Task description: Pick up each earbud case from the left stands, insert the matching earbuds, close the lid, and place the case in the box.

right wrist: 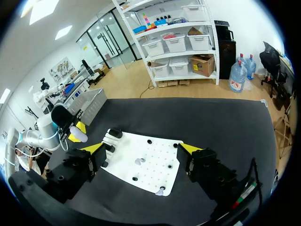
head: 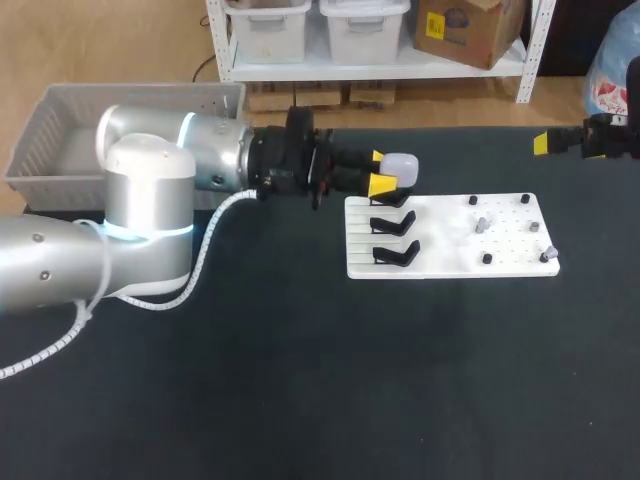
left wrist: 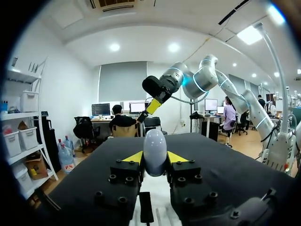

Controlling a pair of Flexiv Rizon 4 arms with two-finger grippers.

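The left gripper [head: 381, 170] is clenching a pale earbud case [head: 403, 166] between its yellow tips, holding it clear above the black stands [head: 394, 238], probably for loading earbuds. The right gripper [right wrist: 142, 148] is hanging released, with nothing between its fingers.

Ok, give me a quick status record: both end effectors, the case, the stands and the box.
Left end effector: shut on the earbud case, over the far stand
Right end effector: open, holding nothing, beyond the far right corner of the white board
Stands: two nearer ones bare
Earbuds: on the board's right half
Box: grey, far left
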